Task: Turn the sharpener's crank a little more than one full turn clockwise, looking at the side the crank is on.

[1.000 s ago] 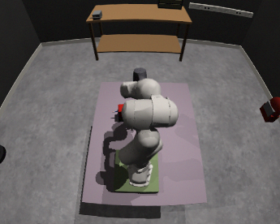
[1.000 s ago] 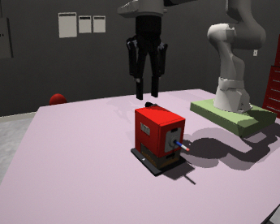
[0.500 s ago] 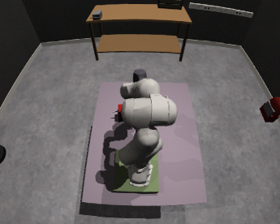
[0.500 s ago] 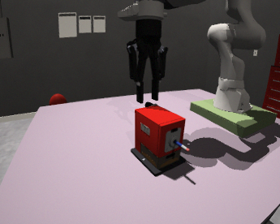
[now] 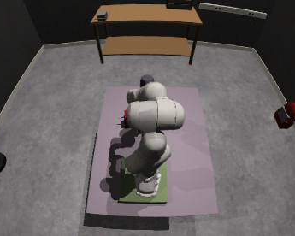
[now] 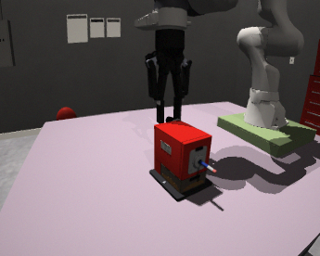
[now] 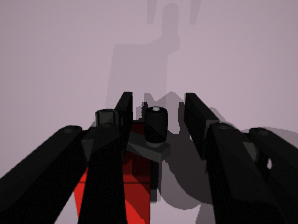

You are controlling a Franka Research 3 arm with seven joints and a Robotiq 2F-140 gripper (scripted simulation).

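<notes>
The red sharpener (image 6: 181, 155) stands on a black base on the mauve table, with a pencil (image 6: 206, 166) stuck in its front. In the top view only a red sliver of the sharpener shows beside the arm. The crank is on the far side; in the wrist view its black knob (image 7: 156, 124) stands up on a dark arm over the red body. My gripper (image 6: 168, 113) hangs straight down behind the sharpener's back top edge. In the wrist view the gripper (image 7: 157, 107) is partly open and straddles the knob, with a gap on each side.
The arm's green base block (image 6: 266, 131) sits to the right on the table. A red drawer cabinet (image 6: 319, 88) stands at the far right. A red ball (image 6: 66, 113) lies beyond the table's far left edge. A wooden shelf table (image 5: 145, 30) stands at the room's back wall.
</notes>
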